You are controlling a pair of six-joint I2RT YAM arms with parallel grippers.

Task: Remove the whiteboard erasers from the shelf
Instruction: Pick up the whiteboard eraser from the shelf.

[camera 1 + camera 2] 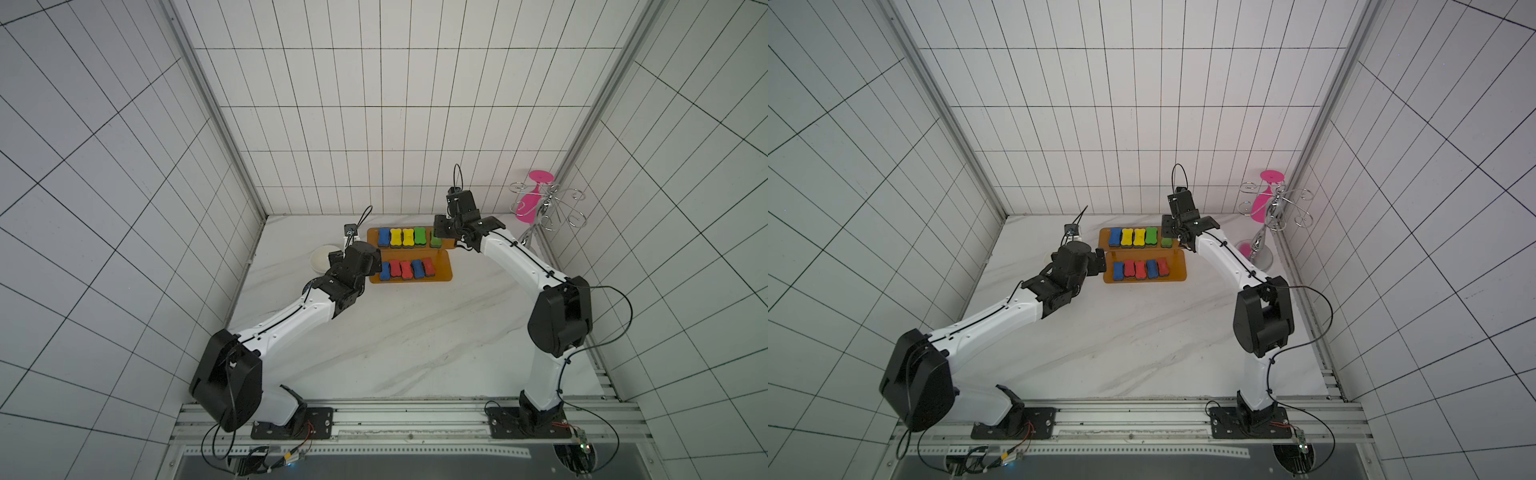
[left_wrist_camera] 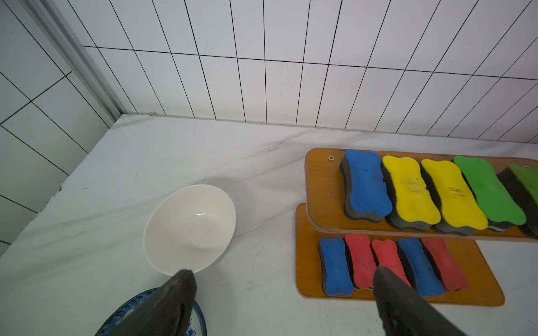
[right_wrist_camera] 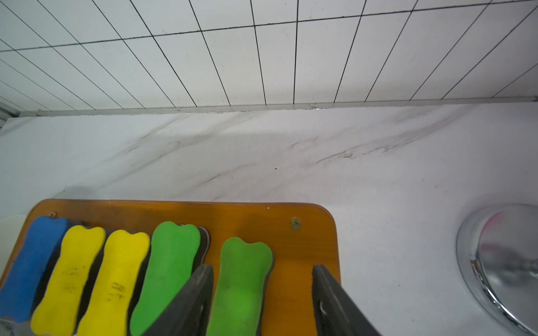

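The orange-brown shelf (image 1: 440, 272) stands at the back of the table, with whiteboard erasers on both boards. The upper board (image 3: 262, 216) carries a blue, two yellow and two green erasers. The lower board (image 2: 308, 270) carries a blue (image 2: 334, 266), two red, another blue and a third red. My right gripper (image 3: 260, 269) is open, its fingers on either side of the rightmost green eraser (image 3: 241, 279); one finger is beside it, the other well clear. My left gripper (image 2: 283, 270) is open over bare table, left of the lower board.
A white bowl (image 2: 189, 229) and a blue-patterned plate (image 2: 131, 308) sit left of the shelf, under my left arm. At the back right stands a silver wire rack (image 1: 552, 210) with a pink glass (image 1: 528, 205) hanging in it; its chrome base (image 3: 500, 261) is near my right gripper.
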